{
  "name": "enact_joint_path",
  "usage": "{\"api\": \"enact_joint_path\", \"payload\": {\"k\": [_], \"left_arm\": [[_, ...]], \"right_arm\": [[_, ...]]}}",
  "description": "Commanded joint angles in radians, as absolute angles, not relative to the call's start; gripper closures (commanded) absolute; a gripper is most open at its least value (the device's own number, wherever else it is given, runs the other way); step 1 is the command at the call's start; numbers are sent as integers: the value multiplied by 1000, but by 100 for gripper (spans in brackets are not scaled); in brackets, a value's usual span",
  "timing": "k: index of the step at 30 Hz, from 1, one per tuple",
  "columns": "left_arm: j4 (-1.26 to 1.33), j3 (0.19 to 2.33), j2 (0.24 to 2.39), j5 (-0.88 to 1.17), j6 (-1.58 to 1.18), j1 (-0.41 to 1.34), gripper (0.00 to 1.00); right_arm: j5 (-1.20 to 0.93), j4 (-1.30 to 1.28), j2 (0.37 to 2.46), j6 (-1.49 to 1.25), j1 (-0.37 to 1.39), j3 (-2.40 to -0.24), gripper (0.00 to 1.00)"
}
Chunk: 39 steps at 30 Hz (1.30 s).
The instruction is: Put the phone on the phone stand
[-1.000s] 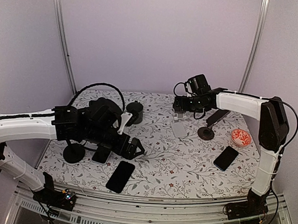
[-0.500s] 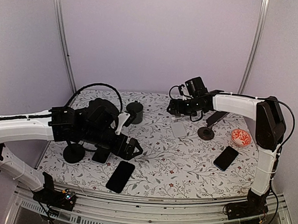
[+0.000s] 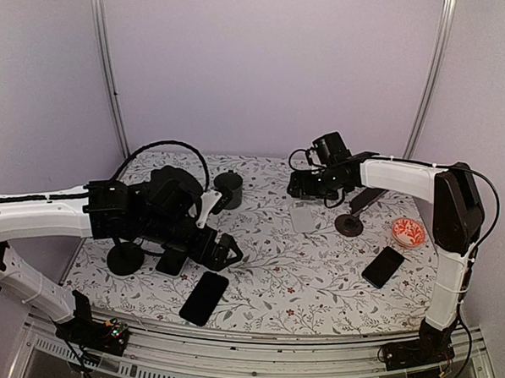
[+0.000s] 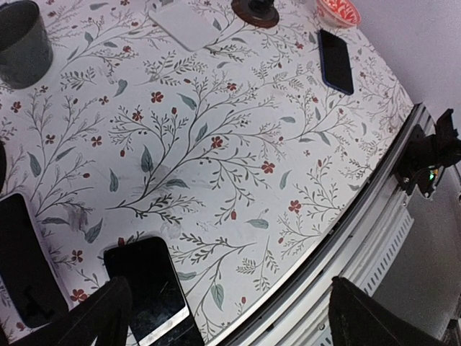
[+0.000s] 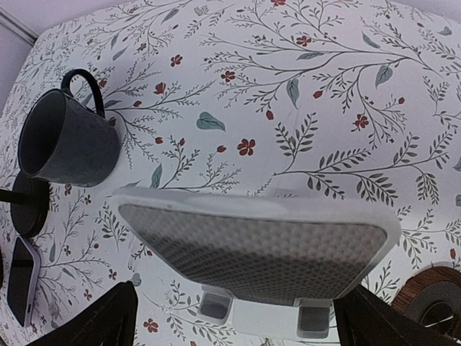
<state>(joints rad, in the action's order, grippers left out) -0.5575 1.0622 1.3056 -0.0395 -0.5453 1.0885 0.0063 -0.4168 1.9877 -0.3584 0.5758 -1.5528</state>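
A white phone stand (image 3: 304, 215) with a grey textured pad stands mid-table; in the right wrist view (image 5: 259, 241) it fills the space just ahead of the fingers. My right gripper (image 3: 308, 188) is open and empty, just behind and above it. A black phone (image 3: 204, 297) lies flat near the front edge, also in the left wrist view (image 4: 148, 288). My left gripper (image 3: 225, 252) is open and empty, hovering just above and to the right of that phone. A second phone (image 3: 172, 259) lies beside it, and a third (image 3: 383, 266) lies at the right.
A dark mug (image 3: 228, 188) stands at the back. A black round-based stand (image 3: 125, 258) is at the left and another (image 3: 350, 224) at the right. A red patterned bowl (image 3: 409, 233) sits far right. The table's front rail (image 4: 360, 216) is close to the left gripper.
My right gripper has come down a little by the white stand. My left gripper has shifted slightly and stays open over the front phones.
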Motion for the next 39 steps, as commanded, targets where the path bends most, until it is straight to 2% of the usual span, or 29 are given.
{"api": "enact_joint_path", "payload": {"k": [1, 19, 28, 35, 39], "left_arm": [[-534, 1077, 1319, -34, -516, 1105, 4], [-505, 1043, 1307, -31, -531, 1106, 4], [-483, 1024, 1308, -35, -525, 1106, 4], [-469, 1003, 1308, -57, -498, 1106, 3], [-452, 991, 1314, -66, -487, 1104, 3]], "right_arm": [[20, -443, 2015, -366, 580, -1580, 3], [-47, -483, 2002, -404, 594, -1581, 3], [34, -573, 1959, -416, 594, -1553, 1], [33, -607, 1742, -439, 632, -1302, 2], [44, -649, 1623, -498, 710, -1129, 4]]}}
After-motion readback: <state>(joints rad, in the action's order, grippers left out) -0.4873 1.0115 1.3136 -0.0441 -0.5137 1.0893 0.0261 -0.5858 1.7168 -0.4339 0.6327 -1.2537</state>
